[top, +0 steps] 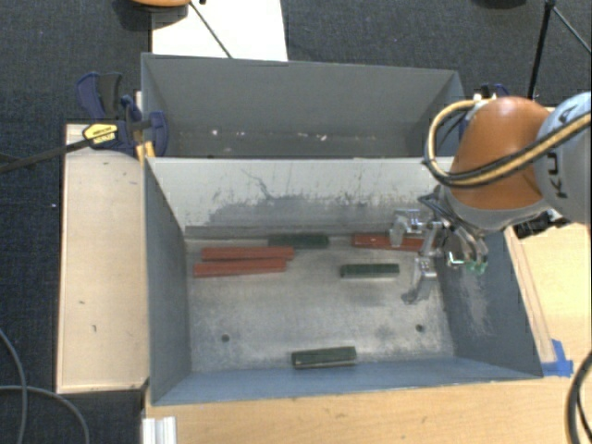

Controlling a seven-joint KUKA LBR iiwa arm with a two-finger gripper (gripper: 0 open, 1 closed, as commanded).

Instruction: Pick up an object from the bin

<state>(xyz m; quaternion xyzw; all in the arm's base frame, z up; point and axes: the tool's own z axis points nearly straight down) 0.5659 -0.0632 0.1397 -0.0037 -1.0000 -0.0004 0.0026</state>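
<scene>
My claw (418,283) hangs at the right side of the bin (169,276); I cannot tell whether it is spread or pressed together. A dark green bar (368,269) lies just left of it, with a red bar (373,240) farther back. A reddish-brown pair (242,261) lies well left, and a near green bar (324,357) lies by the front wall.

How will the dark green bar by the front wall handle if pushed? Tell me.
The dark green bar looks straight and flat-sided, so probably stiff and apt to slide, not roll. It lies flat on the bin floor, so tipping seems unlikely.
</scene>
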